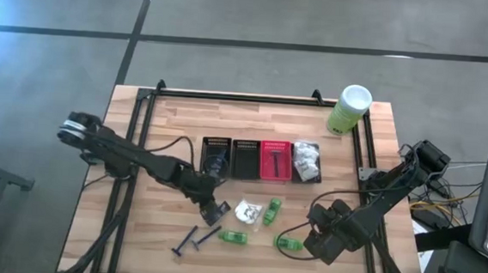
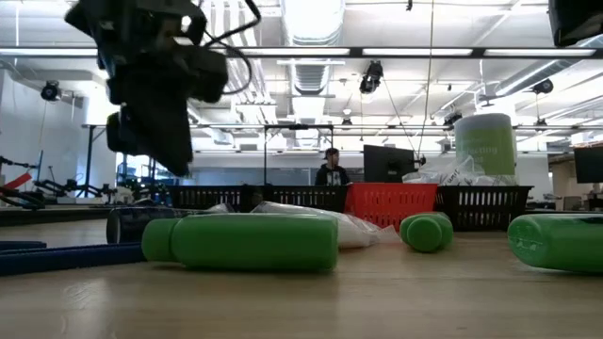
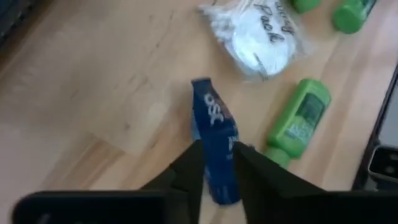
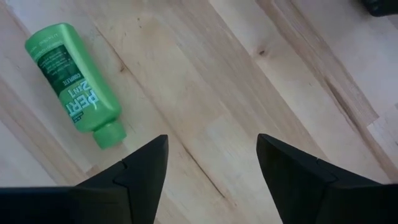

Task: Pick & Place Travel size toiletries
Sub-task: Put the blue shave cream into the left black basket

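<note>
Fingers of the left gripper [image 3: 216,163] are opening above a small dark blue tube [image 3: 216,140] on the wooden table [image 3: 93,93]. Right gripper [image 4: 211,155] fingers stand apart, a bright green plastic bottle [image 4: 74,81] beyond one fingertip.

The small blue printed tube [image 3: 214,140] has its lower end hidden between the left end effector's [image 3: 216,163] dark fingers. The far person [image 2: 331,168] beyond the table is blurred.
</note>
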